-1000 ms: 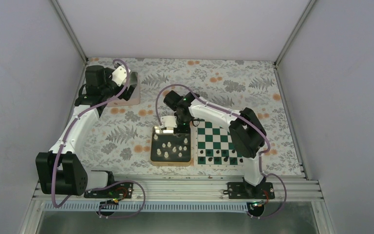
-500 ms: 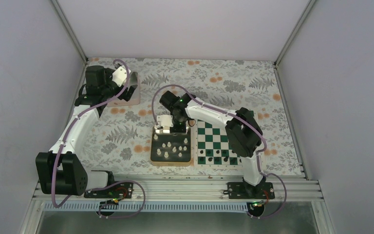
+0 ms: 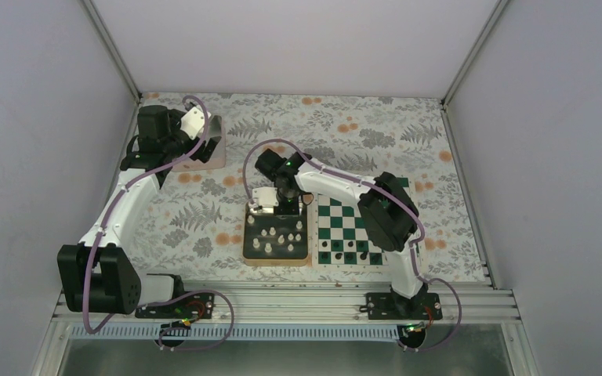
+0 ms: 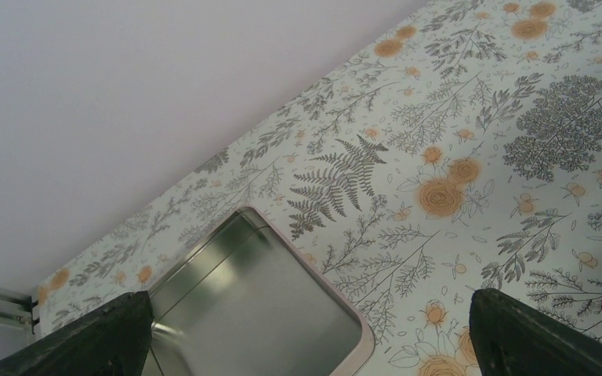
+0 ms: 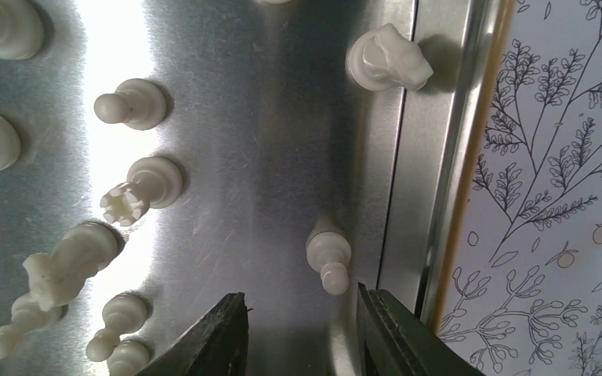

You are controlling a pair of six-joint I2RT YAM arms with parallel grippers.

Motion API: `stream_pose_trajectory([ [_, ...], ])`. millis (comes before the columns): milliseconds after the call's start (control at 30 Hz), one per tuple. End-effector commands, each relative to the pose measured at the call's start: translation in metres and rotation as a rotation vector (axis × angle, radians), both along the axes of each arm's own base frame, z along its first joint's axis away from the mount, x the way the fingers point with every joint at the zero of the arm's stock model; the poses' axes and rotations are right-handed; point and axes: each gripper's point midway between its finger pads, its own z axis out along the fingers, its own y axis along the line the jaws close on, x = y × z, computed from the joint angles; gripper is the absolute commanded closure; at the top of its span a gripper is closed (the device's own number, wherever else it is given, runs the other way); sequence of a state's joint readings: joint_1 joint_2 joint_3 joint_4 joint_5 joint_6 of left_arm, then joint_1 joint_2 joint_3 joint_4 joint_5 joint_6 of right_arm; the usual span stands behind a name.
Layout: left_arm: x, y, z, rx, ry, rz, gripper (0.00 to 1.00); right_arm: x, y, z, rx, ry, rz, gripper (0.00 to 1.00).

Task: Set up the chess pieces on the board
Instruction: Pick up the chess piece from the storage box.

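Shifted left over the tray [image 3: 276,262], the right gripper [image 5: 302,313] hangs half-open and empty; white pieces [image 5: 137,102] sit there, none seen on the board [image 3: 349,211].

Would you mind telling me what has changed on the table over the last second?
The right end effector slid a little to the left along the far edge of the gold-rimmed tray, its arm following. It is open and took hold of nothing. The white chess pieces in the tray, the board and the left end effector stayed as they were.
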State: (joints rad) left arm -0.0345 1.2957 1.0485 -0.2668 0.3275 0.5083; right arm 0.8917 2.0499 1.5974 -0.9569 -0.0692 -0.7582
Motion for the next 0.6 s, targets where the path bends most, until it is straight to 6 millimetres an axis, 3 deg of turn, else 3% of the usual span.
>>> stream_pose_trajectory([
  [0, -0.002, -0.003, 0.013, -0.006, -0.039, -0.020, 0.00, 0.001, 0.008, -0.005, -0.004, -0.023, 0.013, 0.62],
  [567, -0.003, -0.005, 0.011, -0.012, -0.030, -0.033, 0.00, 0.000, 0.003, -0.024, -0.047, -0.056, 0.010, 0.62],
])
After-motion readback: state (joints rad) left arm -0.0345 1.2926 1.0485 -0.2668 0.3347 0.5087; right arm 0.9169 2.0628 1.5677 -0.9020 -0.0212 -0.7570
